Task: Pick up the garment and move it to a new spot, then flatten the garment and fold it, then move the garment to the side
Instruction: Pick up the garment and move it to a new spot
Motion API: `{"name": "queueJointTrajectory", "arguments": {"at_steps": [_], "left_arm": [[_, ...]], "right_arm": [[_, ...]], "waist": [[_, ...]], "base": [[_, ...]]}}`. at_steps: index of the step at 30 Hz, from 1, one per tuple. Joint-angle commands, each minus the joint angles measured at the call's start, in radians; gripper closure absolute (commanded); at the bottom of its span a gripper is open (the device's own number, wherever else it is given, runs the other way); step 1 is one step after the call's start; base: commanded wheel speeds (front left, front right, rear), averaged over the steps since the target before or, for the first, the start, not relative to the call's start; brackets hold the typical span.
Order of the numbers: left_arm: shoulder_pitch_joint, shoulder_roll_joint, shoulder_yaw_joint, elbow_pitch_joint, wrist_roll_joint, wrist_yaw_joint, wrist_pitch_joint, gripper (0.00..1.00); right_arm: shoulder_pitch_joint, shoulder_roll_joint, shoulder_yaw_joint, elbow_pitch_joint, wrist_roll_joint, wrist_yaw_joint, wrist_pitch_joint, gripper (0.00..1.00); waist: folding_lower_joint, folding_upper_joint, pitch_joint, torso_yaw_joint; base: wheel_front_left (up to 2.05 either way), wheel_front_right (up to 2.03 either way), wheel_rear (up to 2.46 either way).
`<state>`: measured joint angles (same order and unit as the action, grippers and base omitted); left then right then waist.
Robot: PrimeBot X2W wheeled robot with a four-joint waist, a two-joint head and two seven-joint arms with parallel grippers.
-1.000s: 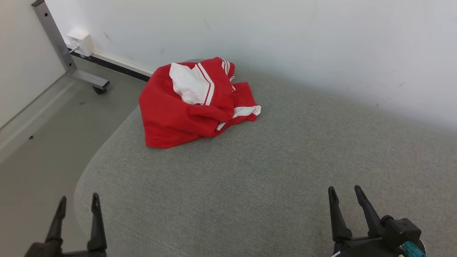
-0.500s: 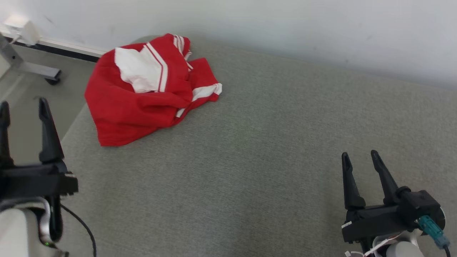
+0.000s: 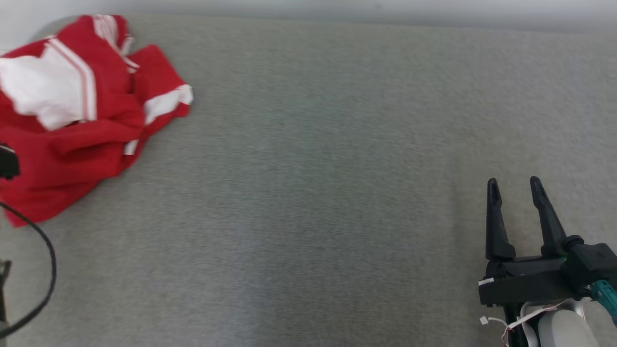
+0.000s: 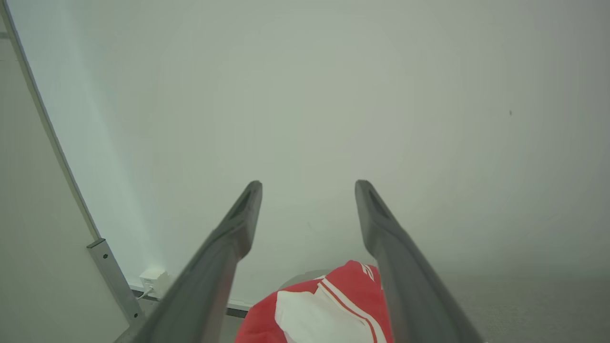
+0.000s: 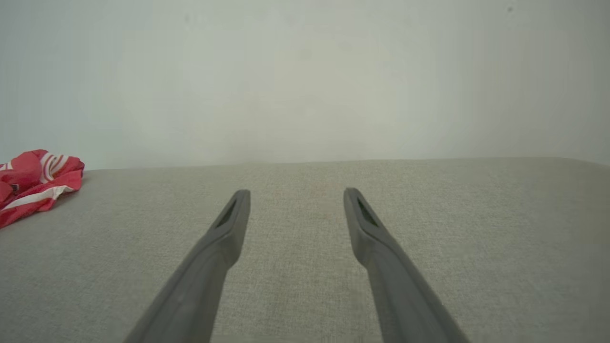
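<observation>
Red-and-white garment [image 3: 72, 144], crumpled, left side cut off

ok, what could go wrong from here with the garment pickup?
1. The garment lies crumpled, layers overlapping: the open left gripper may pinch several folds and lift a bunch.
2. A black cable loops beside it and could snag cloth.
3. The open right gripper is far across the cushion, so a one-arm lift may drag.
</observation>
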<state>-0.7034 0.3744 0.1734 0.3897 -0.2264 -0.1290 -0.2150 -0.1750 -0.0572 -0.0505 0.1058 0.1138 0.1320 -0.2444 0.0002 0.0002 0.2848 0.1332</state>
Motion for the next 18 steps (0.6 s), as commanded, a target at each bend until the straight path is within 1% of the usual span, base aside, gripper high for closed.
{"name": "queueJointTrajectory", "arguments": {"at_steps": [1, 6, 11, 13, 18], "left_arm": [[-0.033, 0.018, -0.008, 0.030, -0.009, 0.000, 0.018, 0.00], [-0.093, 0.082, -0.032, 0.140, -0.030, 0.001, 0.088, 0.00], [-0.131, 0.118, -0.068, 0.261, -0.057, 0.000, 0.163, 0.00], [-0.143, 0.138, -0.108, 0.306, -0.056, 0.000, 0.208, 0.00], [-0.170, 0.172, -0.195, 0.403, -0.110, 0.000, 0.306, 0.00]], "right_arm": [[-0.007, 0.003, -0.008, -0.008, -0.002, -0.002, -0.006, 0.00], [-0.011, 0.006, -0.023, -0.021, -0.001, -0.002, -0.012, 0.00], [-0.017, 0.007, -0.023, -0.020, 0.003, -0.002, -0.015, 0.00], [-0.021, 0.008, -0.021, -0.017, 0.005, -0.002, -0.017, 0.00], [-0.029, 0.008, -0.012, -0.008, 0.015, -0.002, -0.020, 0.00]], "waist": [[-0.0002, -0.0002, 0.097, -0.122], [-0.0002, -0.0002, 0.117, -0.160], [-0.0002, -0.0002, 0.125, -0.173], [-0.0002, -0.0002, 0.126, -0.175], [-0.0002, -0.0002, 0.125, -0.176]], "base": [[0.00, 0.00, 0.00], [0.00, 0.00, 0.00], [0.00, 0.00, 0.00], [0.00, 0.00, 0.00], [0.00, 0.00, 0.00]]}}
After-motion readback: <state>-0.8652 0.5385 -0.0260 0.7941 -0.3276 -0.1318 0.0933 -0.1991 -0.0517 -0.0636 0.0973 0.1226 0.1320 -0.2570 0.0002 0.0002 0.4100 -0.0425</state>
